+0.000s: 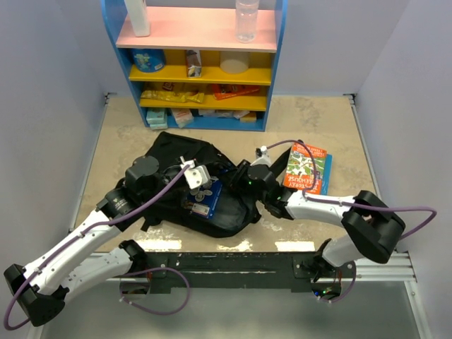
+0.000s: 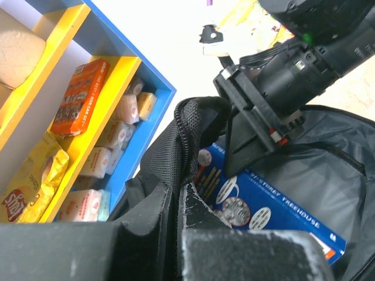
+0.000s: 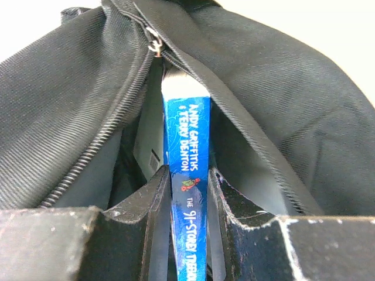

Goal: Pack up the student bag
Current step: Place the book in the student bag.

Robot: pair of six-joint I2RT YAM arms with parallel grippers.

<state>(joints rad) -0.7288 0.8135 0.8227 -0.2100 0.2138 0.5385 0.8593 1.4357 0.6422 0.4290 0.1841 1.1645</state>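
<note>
The student bag point(image 1: 173, 155), black and soft, lies mid-table with its zip opening point(image 3: 155, 44) spread. My left gripper point(image 1: 203, 192) is shut on the bag's black mesh rim point(image 2: 187, 140), and holds it up; its fingertips point(image 2: 202, 205) pinch the fabric. A blue book point(image 1: 210, 201) stands partway inside the opening. My right gripper point(image 1: 232, 185) is shut on it, and the book's spine point(image 3: 186, 170) runs between the two fingers point(image 3: 152, 190). In the left wrist view the right gripper point(image 2: 252, 146) reaches into the bag above the blue cover point(image 2: 281, 219).
An orange and green book point(image 1: 304, 167) lies on another blue one at the table's right. A blue shelf unit point(image 1: 205, 42) with yellow and pink boards stands at the back, holding snack packs point(image 2: 76, 96) and a clear bottle point(image 1: 247, 20). Pale walls close both sides.
</note>
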